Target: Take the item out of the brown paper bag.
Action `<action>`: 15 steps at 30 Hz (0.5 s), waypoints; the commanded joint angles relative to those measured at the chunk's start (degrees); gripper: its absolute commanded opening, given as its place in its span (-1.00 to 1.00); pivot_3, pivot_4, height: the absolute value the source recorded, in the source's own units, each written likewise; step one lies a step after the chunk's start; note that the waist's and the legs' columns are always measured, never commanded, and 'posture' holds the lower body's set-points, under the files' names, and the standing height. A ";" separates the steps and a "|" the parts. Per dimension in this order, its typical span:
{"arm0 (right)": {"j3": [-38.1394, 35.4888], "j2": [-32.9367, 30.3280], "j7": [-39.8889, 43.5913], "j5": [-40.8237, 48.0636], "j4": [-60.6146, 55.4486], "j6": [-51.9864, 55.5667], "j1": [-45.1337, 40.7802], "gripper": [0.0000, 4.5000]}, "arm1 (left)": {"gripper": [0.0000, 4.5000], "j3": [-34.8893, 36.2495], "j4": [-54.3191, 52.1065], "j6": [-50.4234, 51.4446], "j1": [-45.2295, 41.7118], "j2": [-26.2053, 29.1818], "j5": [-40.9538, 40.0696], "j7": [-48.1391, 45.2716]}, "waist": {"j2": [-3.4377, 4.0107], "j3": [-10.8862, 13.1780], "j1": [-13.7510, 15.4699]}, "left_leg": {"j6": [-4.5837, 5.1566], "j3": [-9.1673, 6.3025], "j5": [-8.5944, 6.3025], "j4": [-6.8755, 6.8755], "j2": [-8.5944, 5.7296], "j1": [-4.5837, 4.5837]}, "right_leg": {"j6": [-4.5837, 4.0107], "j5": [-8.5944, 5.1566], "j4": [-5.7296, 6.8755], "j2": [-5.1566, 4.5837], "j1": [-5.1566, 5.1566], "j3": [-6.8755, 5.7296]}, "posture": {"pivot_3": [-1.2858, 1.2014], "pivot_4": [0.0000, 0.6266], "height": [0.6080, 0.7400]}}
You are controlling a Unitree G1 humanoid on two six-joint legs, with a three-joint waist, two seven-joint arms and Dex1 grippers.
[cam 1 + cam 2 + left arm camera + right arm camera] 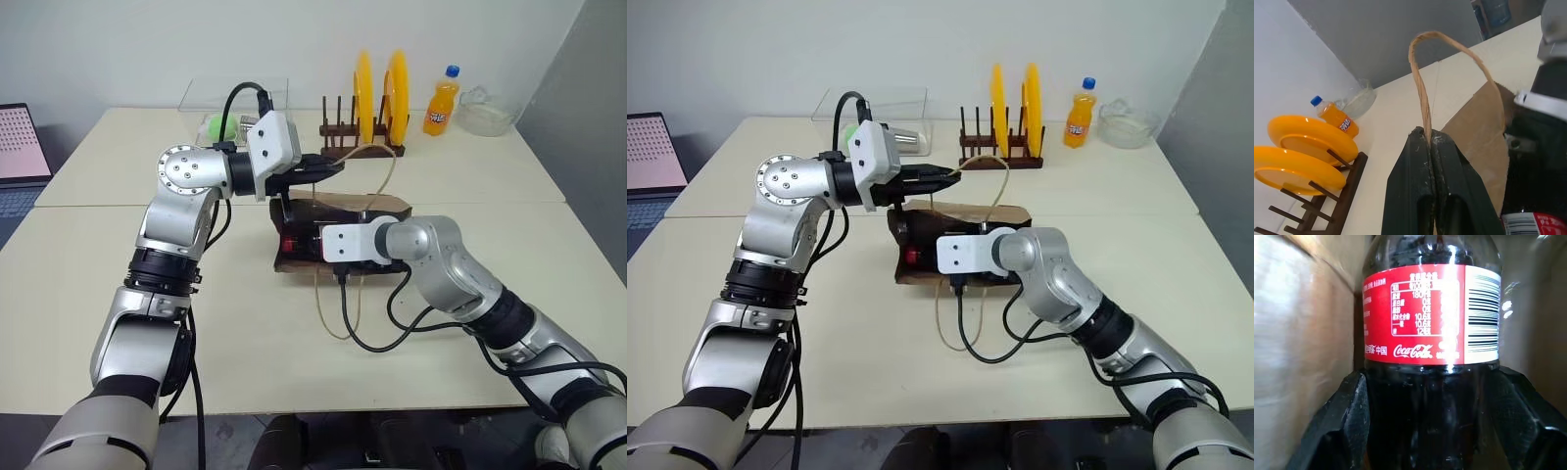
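The small kraft-brown paper bag lies on the pale tabletop between the two arms; the left tool has its two black fingers pressed together on one thin paper-cord handle, holding that loop up over the bag, while the second cord handle hangs loose across the tabletop toward the near edge; the right tool reaches into the bag's mouth, its fingers spread to either side of the small dark bottle with a red label and white print, touching its dark lower body, so it grips the bottle; the bottle is inside the bag, brown paper walls close on both sides of it, and the raised paper edge and the right wrist hide most of it from above. Behind the bag stand a dark wooden rack with two upright orange plates, a tall orange soda bottle, a clear glass bowl beside it, and a clear plastic box holding a green object; a laptop sits well apart at the far left.
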 commanded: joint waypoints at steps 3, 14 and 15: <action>-7.19 -3.03 4.92 6.37 -11.85 -0.53 1.73 0.34 | -1.00 0.69 0.39 -1.62 -0.50 0.42 1.11 0.73 | 0.00 0.00 0.01 | 0.00 0.01 0.00 0.01 0.00 0.00 | 0.00 0.00 -0.01 0.00 0.01 0.01 | 0.03 -0.52 1.00; -32.43 -3.69 6.61 31.69 -22.34 5.65 6.92 0.34 | -1.00 -0.09 2.89 -3.37 -0.36 0.23 3.72 1.09 | -0.01 0.00 0.12 | 0.01 0.00 0.00 0.01 0.00 0.00 | 0.00 0.00 -0.01 -0.01 0.04 -0.01 | 0.03 -0.52 1.00; -34.84 -4.05 6.27 33.81 -23.28 7.13 7.21 0.34 | -1.00 -0.07 3.07 -3.53 -0.45 0.14 3.88 1.20 | -0.01 0.00 0.16 | 0.01 0.00 0.00 0.01 0.00 0.00 | 0.00 0.00 -0.01 -0.01 0.04 0.00 | 0.03 -0.52 1.00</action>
